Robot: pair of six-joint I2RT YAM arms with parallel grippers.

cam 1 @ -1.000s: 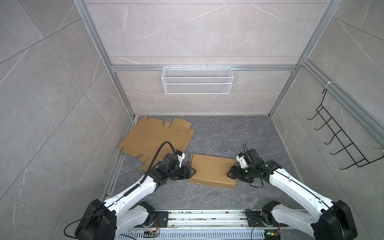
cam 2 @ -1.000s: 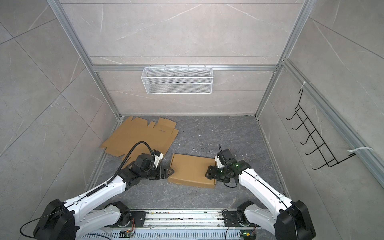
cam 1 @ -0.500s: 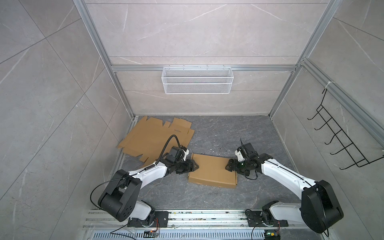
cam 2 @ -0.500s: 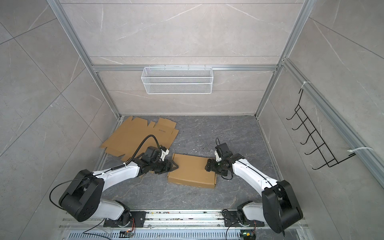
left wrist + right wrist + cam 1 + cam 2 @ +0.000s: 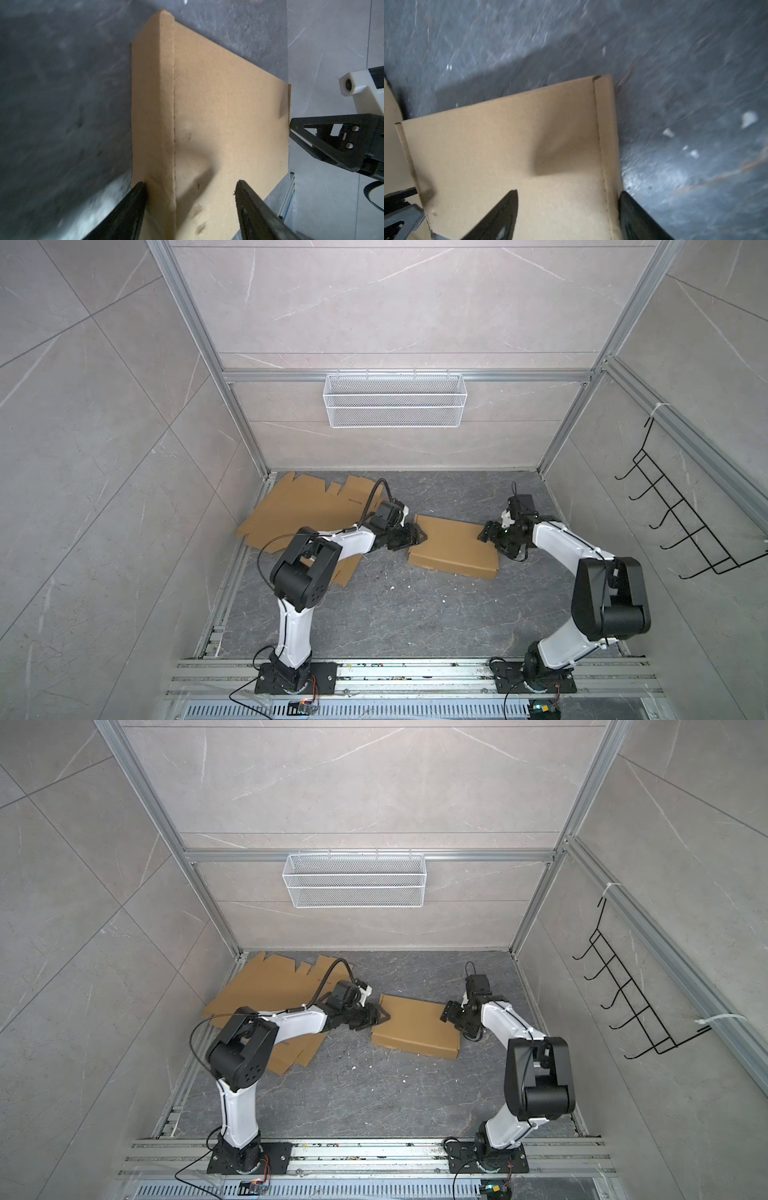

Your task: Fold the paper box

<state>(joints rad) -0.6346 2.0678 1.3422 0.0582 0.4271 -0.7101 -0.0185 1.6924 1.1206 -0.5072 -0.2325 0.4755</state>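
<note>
Left hand point(image 5: 415, 537) and right hand point(image 5: 485, 533) flank the cardboard box point(image 5: 453, 549), lower centre in both top views. Left wrist view: jaws apart astride its creased edge, gripping the box. Right wrist view: likewise. Moving the box to the back right; next, set it down.
</note>
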